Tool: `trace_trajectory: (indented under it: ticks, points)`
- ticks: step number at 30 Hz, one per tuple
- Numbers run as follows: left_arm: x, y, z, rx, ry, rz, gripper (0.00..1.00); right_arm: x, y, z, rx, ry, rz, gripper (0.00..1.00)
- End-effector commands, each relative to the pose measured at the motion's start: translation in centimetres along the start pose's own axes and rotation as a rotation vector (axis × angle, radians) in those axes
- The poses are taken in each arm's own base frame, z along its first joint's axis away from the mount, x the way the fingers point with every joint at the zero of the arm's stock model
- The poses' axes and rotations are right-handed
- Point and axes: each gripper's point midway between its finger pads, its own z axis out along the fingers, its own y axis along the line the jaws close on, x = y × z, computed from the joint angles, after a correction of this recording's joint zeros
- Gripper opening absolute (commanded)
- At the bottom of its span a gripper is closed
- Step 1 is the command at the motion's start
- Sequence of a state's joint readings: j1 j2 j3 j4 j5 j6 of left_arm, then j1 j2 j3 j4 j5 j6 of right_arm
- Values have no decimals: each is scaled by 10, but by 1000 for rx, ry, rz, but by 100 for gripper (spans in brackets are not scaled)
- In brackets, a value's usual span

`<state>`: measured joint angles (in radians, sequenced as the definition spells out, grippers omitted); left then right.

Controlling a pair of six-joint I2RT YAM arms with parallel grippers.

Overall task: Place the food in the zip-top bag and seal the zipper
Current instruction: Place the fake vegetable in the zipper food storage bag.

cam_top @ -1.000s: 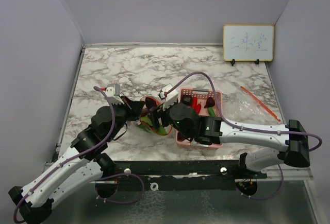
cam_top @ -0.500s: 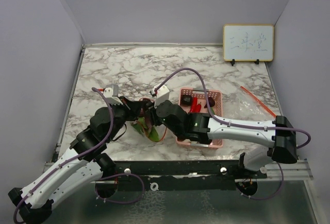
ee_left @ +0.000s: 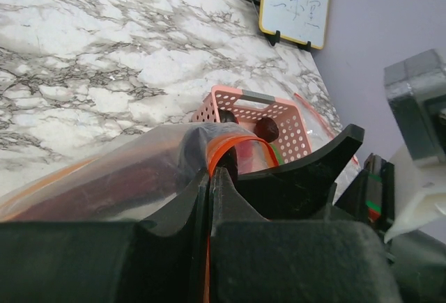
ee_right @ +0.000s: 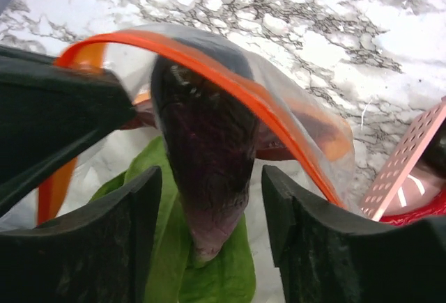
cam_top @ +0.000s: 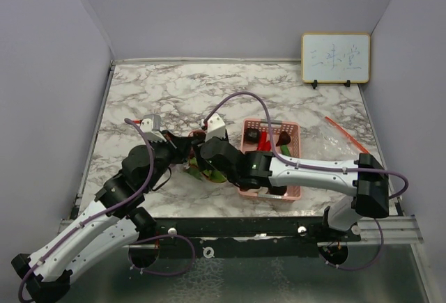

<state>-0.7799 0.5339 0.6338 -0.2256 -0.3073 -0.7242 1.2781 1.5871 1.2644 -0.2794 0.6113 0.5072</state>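
A clear zip-top bag (cam_top: 198,172) with an orange zipper rim (ee_right: 230,83) lies just left of the pink basket. My left gripper (ee_left: 211,172) is shut on that rim and holds the mouth up. My right gripper (ee_right: 209,209) is at the bag's mouth, open. A dark purple piece of food (ee_right: 202,143) sits between its fingers (ee_right: 132,212) with a gap on each side. It rests on a green leaf (ee_right: 174,268) inside the bag. More food stays in the basket: a red chili (cam_top: 263,143) and dark round pieces (cam_top: 252,136).
The pink basket (cam_top: 291,190) stands right of the bag, partly under my right arm. A second clear bag with an orange strip (cam_top: 348,139) lies at the right. A small whiteboard (cam_top: 335,58) stands at the back right. Walls close in on both sides.
My right gripper has moved slightly left and down at the bag's mouth, and its arm now stretches across the basket. The left gripper has kept its hold on the rim.
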Motion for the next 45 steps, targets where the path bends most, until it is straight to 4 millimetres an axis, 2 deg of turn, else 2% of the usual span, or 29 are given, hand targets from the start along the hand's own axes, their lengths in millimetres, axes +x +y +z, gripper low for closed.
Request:
trace_trajectory:
  ticks: [1, 4, 5, 8, 10, 14, 16, 19, 24, 28, 31, 36, 39, 42, 45]
  points:
    - [-16, -10, -4, 38, -57, -29, 0, -3, -22, 9, 76, -14, 74, 54]
    - [-17, -7, -7, 30, -62, -29, 0, -10, -35, 2, 100, -31, 149, 27]
    - [-16, -6, -7, 27, -62, -29, 0, -16, -38, -2, 101, -44, 176, 24]
    - [-14, -3, -8, 22, -61, -35, 0, -35, -44, -17, 79, -85, 269, 21]
    - [-11, -3, -7, 24, -57, -45, 0, -45, -59, -18, 95, -110, 355, 20]
    - [-7, -3, -6, 33, -52, -63, 0, -35, -69, -15, 106, -88, 536, 20]
    - [-6, -3, -5, 37, -51, -69, 0, -29, -66, -12, 90, -82, 591, 19]
    - [-4, -3, -3, 35, -49, -73, 0, -24, -50, -2, 26, -59, 617, 16]
    - [-1, -4, 1, 38, -41, -76, 0, -2, -28, 14, -19, 33, 668, 15]
    - [3, -3, 4, 37, -33, -78, 0, -8, -14, 15, -89, 24, 712, 16]
    - [5, -2, 5, 34, -29, -76, 0, -14, -1, 14, -134, 25, 691, 21]
    - [5, -1, 6, 30, -31, -70, 0, -27, 9, 2, -177, 22, 601, 41]
    - [5, -1, 6, 28, -33, -70, 0, -33, 3, -11, -176, 7, 570, 58]
    - [4, -1, 6, 28, -35, -69, 0, -37, -11, -22, -128, -2, 554, 73]
    - [3, -2, 6, 31, -36, -71, 0, -38, -27, -32, -78, -18, 554, 77]
